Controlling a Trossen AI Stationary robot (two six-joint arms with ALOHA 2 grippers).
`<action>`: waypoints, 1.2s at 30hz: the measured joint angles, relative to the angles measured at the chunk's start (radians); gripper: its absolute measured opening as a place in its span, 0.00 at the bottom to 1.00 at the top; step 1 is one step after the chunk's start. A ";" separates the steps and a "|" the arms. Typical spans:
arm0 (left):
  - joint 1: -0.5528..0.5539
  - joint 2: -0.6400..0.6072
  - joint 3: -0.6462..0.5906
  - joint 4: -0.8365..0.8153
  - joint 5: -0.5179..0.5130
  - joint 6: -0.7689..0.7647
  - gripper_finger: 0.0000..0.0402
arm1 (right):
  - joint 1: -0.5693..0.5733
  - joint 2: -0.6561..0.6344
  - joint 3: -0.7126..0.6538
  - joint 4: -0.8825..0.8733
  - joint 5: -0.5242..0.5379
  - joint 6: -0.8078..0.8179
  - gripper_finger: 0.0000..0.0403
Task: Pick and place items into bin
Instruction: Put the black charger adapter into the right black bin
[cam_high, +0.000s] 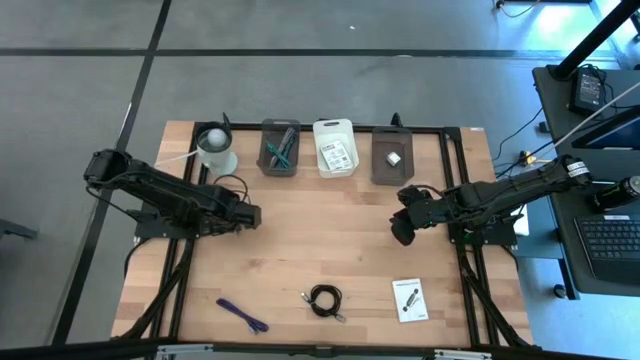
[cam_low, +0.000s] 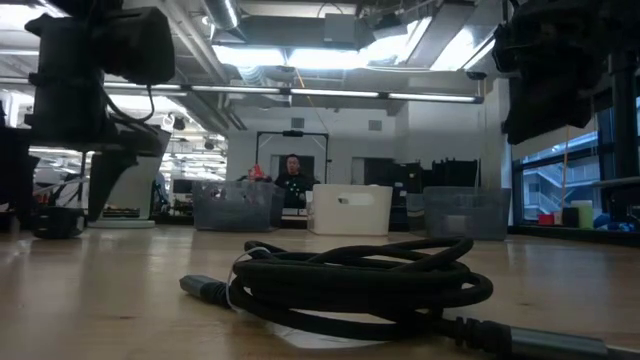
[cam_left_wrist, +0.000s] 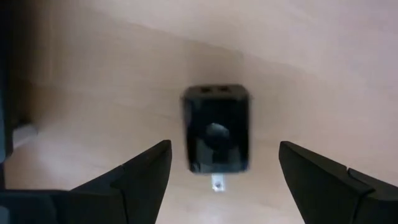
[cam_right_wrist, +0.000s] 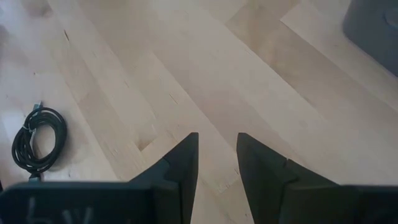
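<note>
My left gripper (cam_high: 250, 216) hovers over the table's left middle, open, pointing down. Its fingers stand on either side of a tiny black block (cam_left_wrist: 217, 127) that lies flat on the wood, untouched. My right gripper (cam_high: 401, 228) hangs over the right middle with only a narrow gap between its fingers (cam_right_wrist: 217, 155), holding nothing. Near the front edge lie a bundled purple cable (cam_high: 240, 315), a coiled black cable (cam_high: 325, 300) (cam_right_wrist: 38, 140) (cam_low: 360, 280) and a white printed card (cam_high: 408, 298). Teal tools (cam_high: 281, 150) sit in the left grey bin, and a card (cam_high: 337, 153) in the white bin.
Three bins stand along the far edge: a grey one (cam_high: 266, 160), a white one (cam_high: 320, 130) and a grey one (cam_high: 380, 170) holding a small whitish piece (cam_high: 394, 157). A round translucent tub (cam_high: 215, 150) stands at the far left. A person (cam_low: 291, 178) sits far behind the table.
</note>
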 joint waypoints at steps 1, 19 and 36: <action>0.000 0.000 -0.003 -0.004 -0.008 -0.009 0.72 | 0.000 0.000 0.000 0.000 0.000 0.000 0.28; 0.027 0.000 -0.004 -0.032 -0.011 -0.007 0.46 | 0.000 0.000 0.000 0.000 0.000 0.000 0.28; 0.030 -0.024 0.050 0.295 -0.162 0.264 0.33 | 0.000 0.000 0.000 0.001 0.003 -0.002 0.28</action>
